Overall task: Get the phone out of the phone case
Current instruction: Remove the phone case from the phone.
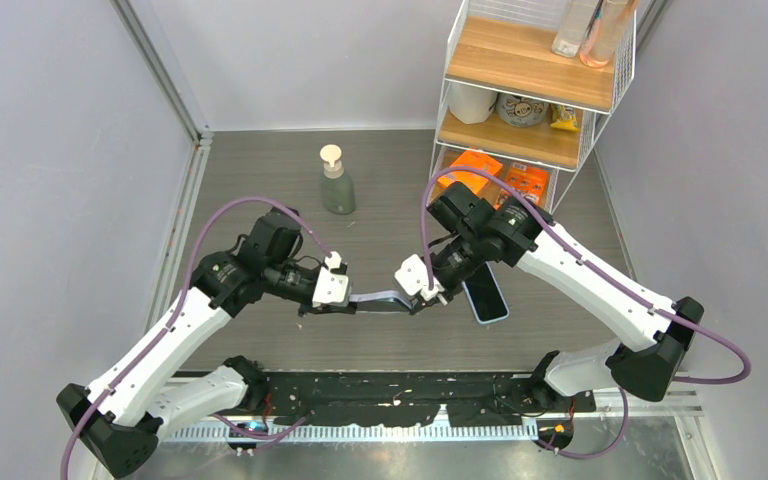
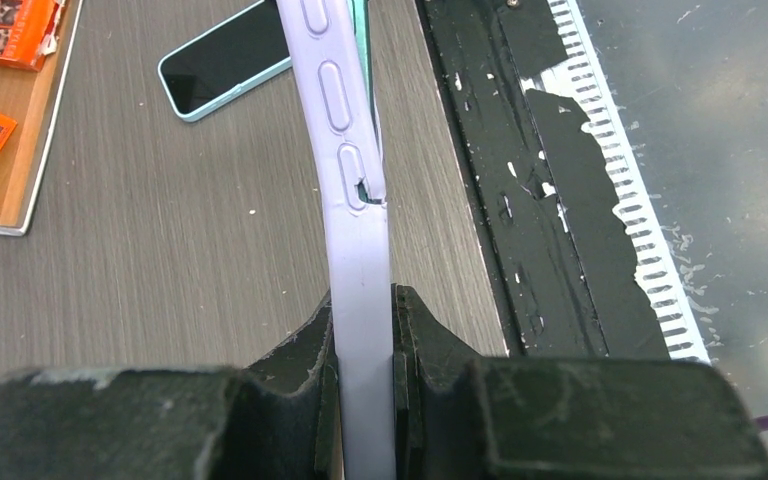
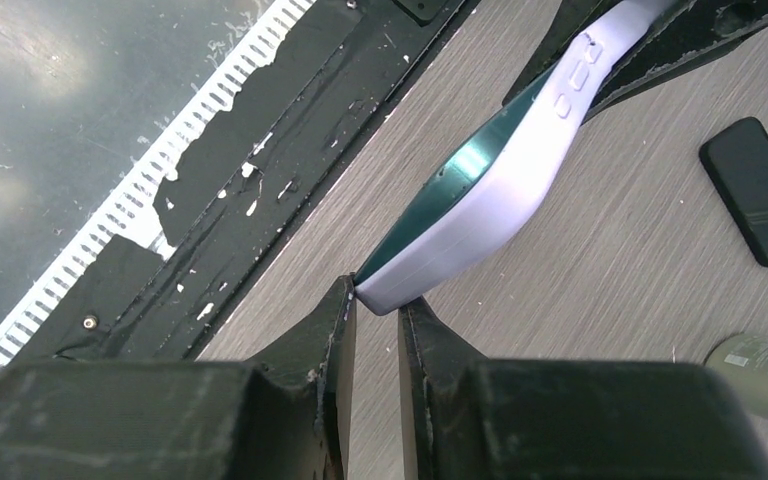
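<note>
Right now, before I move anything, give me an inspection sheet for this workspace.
Surface: grey wood-grain table, no spills seen.
Job's things: lavender phone case held off the table between both arms, bowed; green phone showing along its edge.
Clutter: light-blue phone lying flat; soap dispenser upright.
Grippers: left gripper shut on the phone case; right gripper shut on its other end.
Cables: purple cables loop along both arms.
Surroundings: wire shelf with orange boxes, far right; plain walls.

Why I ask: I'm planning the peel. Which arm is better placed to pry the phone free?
Probably right. The right gripper pinches the case corner where the green phone shows; the left gripper seems to clamp phone and case together, an anchor.
</note>
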### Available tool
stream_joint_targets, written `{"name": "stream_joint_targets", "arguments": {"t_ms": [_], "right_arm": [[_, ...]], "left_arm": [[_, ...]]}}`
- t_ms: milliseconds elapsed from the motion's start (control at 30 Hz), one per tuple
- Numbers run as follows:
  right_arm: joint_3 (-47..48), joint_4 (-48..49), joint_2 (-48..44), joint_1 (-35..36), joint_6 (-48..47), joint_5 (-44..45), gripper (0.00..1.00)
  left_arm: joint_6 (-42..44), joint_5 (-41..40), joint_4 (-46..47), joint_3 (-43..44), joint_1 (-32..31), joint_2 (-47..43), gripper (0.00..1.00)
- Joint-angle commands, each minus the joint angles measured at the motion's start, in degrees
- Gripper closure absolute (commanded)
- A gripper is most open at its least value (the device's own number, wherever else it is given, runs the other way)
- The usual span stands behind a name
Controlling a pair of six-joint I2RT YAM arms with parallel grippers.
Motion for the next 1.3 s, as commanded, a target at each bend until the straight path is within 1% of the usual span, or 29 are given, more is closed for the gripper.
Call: {"name": "stream_joint_targets", "arguments": {"t_ms": [0, 167, 433, 500, 567, 633, 767, 833, 867, 900, 933, 1000, 1167, 1233, 1267], "right_arm": [[3.69, 3.3, -0.11, -0.64, -1.91, 5.6, 0.95], [3.75, 4.92, -0.49, -0.49, -0.24, 6.71, 0.95], [3.14, 8.85, -0.91, -0.42, 6.29, 8.86, 0.95], [2.49, 11.05, -1.27, -0.52, 9.7, 10.08, 0.95], [0.46, 15.07, -2.02, -0.82, 14.69, 13.34, 0.94], [-1.76, 22.16, -3.23, -1.23, 22.47, 16.83, 0.91], [-4.47, 29.31, -5.71, -3.36, 31.05, 20.76, 0.8], [-4.6, 30.37, -6.37, -5.16, 33.87, 19.69, 0.73], [-4.63, 30.38, -6.74, -5.72, 34.49, 18.86, 0.66], [-4.66, 29.7, -6.91, -6.56, 34.76, 17.27, 0.62], [-4.71, 29.21, -7.42, -6.82, 34.58, 16.73, 0.57], [-5.45, 27.26, -8.55, -7.02, 33.1, 15.93, 0.52], [-9.69, 23.63, -14.03, -7.68, 28.63, 13.98, 0.49], [-10.76, 21.88, -16.02, -7.77, 26.64, 9.83, 0.49], [-11.35, 21.31, -16.61, -7.78, 25.61, 6.18, 0.49]], "left_arm": [[4.78, 5.06, -8.21, -0.66, -2.47, -0.95, 1.0], [5.3, 4.02, -7.99, -1.46, -2.81, -1.13, 1.0], [5.03, 2.47, -6.68, -2.49, -3.43, -1.68, 1.0], [4.19, 1.71, -5.54, -2.86, -3.44, -2.1, 1.0], [2.86, 0.36, -3.7, -3.39, -3.44, -2.84, 1.0], [1.57, -0.82, -2.18, -3.87, -3.35, -3.71, 1.0], [-1.37, -2.69, 0.4, -4.61, -3.24, -5.17, 1.0], [-3.27, -3.85, 2.08, -5.08, -2.93, -5.72, 1.0], [-4.27, -4.38, 3.1, -5.27, -2.53, -6.01, 1.0], [-5.47, -4.74, 4.24, -5.47, -2.08, -6.24, 1.0], [-6.44, -4.77, 5.22, -5.74, -1.31, -6.59, 1.0], [-8.64, -4.26, 7.58, -6.19, 0.28, -7.18, 1.0], [-13.35, -1.48, 12.74, -6.88, 5.14, -7.86, 1.0], [-16.25, -0.65, 15.01, -6.98, 6.44, -7.83, 1.0], [-17.62, -0.2, 16.24, -7.02, 6.83, -7.81, 1.0]]}}
